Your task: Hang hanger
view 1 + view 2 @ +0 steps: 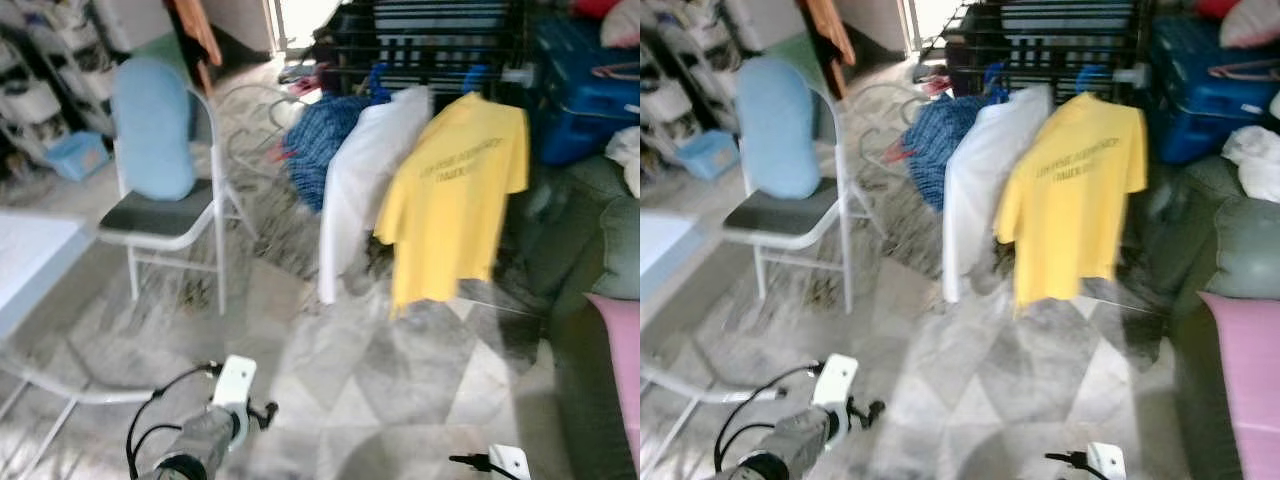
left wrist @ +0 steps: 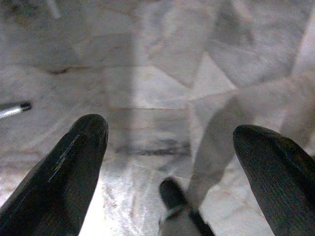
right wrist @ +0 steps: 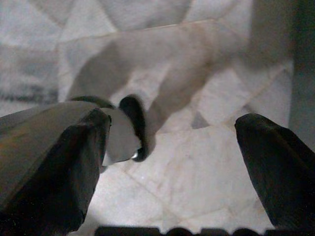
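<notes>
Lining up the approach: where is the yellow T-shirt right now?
In the left eye view the yellow T-shirt hangs on the dark drying rack, ahead and to the robot's right, next to the white garment on its left.

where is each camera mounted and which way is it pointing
Left eye view: on the head, looking forward and down at a yellow shirt and white shirt on a drying rack; left arm shows low.
Right eye view: same head, same scene, also a folding chair.
Left wrist view: along the open left end effector at the marble floor.
Right wrist view: along the open right end effector at floor.
Both wrist views share the floor.
</notes>
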Robot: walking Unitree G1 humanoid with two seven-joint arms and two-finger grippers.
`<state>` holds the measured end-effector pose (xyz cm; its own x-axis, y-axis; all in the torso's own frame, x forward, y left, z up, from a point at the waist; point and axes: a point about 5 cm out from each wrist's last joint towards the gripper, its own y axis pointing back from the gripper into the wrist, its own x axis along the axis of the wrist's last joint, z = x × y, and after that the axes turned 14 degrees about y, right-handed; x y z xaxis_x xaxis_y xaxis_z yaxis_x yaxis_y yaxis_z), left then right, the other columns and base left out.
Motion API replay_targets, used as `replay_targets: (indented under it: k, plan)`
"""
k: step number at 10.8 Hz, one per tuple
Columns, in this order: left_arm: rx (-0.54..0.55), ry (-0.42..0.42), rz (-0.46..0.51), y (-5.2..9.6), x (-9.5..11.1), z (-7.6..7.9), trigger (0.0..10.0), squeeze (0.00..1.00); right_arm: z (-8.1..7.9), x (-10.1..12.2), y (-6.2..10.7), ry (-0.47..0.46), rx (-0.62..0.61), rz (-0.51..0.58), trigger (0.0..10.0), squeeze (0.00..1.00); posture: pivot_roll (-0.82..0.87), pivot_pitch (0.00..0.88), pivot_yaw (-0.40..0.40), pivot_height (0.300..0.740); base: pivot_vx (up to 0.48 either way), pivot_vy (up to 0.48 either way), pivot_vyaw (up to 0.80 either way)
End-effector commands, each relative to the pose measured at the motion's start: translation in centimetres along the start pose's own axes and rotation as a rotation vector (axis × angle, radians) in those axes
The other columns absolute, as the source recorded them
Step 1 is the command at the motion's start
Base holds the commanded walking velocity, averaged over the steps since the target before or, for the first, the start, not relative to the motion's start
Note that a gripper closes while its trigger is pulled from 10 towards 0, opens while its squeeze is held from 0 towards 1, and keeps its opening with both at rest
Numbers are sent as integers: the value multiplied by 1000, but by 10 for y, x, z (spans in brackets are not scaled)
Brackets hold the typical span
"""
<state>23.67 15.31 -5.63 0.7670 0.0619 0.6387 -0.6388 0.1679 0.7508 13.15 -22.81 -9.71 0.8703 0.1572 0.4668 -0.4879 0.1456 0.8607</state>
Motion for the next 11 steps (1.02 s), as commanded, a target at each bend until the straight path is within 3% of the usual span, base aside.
replay_targets:
  k: [1, 3, 4, 5, 6, 7, 8, 9, 11]
  plan:
    - [57, 21, -11, 4, -9, -15, 10000, 0, -9, 1, -1, 37, 49, 0, 10000, 0, -211, 18, 47, 740, 0, 0, 0]
    - [88, 72, 46, 4, -4, -14, 10000, 0, -2, 22, -3, 136, 64, 70, 10000, 0, -174, 30, -2, 740, 0, 0, 0]
    - [126, 138, 122, 4, 6, -16, 10000, 0, -1, 51, -5, 194, 53, 179, 10000, 0, -177, 54, -17, 740, 0, 0, 0]
    - [188, 124, 195, 6, 19, -23, 10000, 0, -7, 89, -5, 202, 43, 323, 10000, 0, -185, 87, -18, 740, 0, 0, 0]
    - [208, 132, 247, 8, 28, -30, 10000, 0, -10, 120, -1, 159, 57, 453, 10000, 0, -183, 102, -24, 740, 0, 0, 0]
    - [259, 86, 346, 14, 45, -44, 10000, 0, -24, 165, 10, 125, 112, 655, 10000, 0, -108, 109, -47, 740, 0, 0, 0]
    - [310, 97, 430, 22, 57, -59, 10000, 0, -47, 180, 16, 138, 178, 720, 10000, 0, -44, 114, -53, 740, 0, 0, 0]
    - [335, 86, 464, 26, 60, -65, 10000, 0, -61, 180, 17, 171, 224, 715, 10000, 0, -21, 123, -63, 740, 0, 0, 0]
    - [354, 139, 496, 28, 59, -66, 10000, 0, -69, 175, 17, 190, 255, 709, 10000, 0, -6, 129, -57, 740, 0, 0, 0]
